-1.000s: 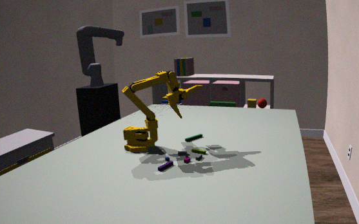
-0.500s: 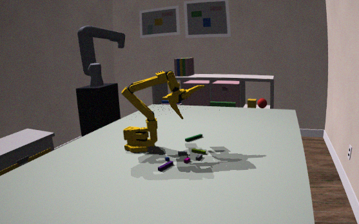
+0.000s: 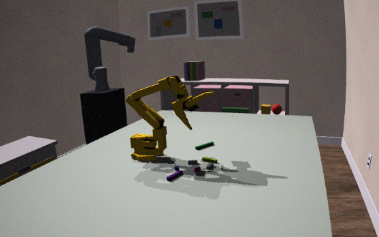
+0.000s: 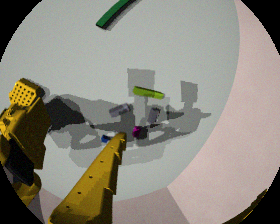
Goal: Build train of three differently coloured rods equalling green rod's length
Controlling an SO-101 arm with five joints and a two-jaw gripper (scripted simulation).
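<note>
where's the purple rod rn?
In the exterior view the purple rod lies flat on the table, nearest the camera of the rod cluster, just in front of the small blue rod and left of the magenta one.
</note>
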